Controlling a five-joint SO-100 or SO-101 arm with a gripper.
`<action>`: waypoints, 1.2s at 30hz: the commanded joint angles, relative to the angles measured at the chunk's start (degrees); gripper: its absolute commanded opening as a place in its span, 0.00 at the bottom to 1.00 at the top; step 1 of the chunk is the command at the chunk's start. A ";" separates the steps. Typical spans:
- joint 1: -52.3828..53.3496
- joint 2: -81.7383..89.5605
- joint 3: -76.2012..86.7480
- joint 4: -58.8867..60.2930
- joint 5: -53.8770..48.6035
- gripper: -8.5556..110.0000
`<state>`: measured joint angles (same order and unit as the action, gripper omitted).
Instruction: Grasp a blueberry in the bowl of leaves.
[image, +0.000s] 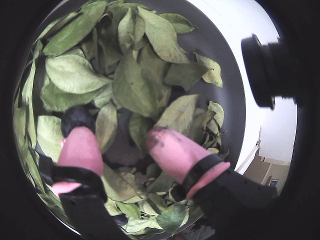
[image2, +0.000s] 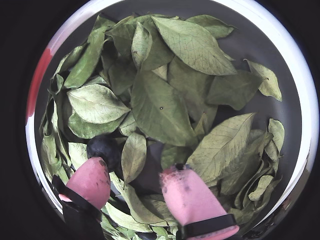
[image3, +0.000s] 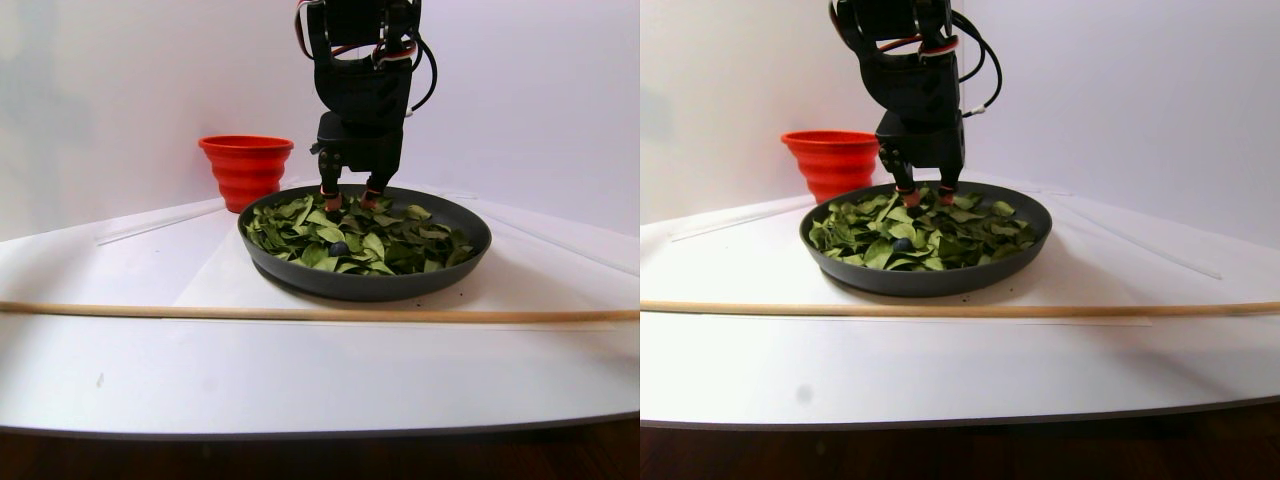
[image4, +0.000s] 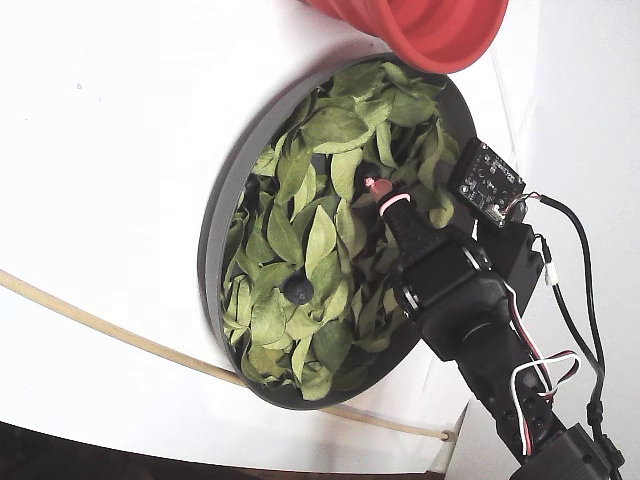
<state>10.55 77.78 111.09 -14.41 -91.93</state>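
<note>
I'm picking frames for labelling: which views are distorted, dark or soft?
Both wrist views are fisheye, ringed by black vignette; the bowl rim bends and the pink fingertips look soft. The stereo pair view is evenly lit and sharp, its blueberry tiny. The fixed view lies tilted, the white table overexposed.

No readable writing anywhere here: the small circuit board on the arm carries markings too fine to make out, and the red-orange cup, bowl and counter show no lettering.
</note>
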 joint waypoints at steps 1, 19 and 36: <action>1.23 0.88 -2.64 0.00 -1.41 0.23; 0.79 1.85 -2.72 0.00 -1.14 0.23; -0.53 6.15 -1.93 0.53 -1.23 0.23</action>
<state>10.11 77.78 110.57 -14.06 -93.16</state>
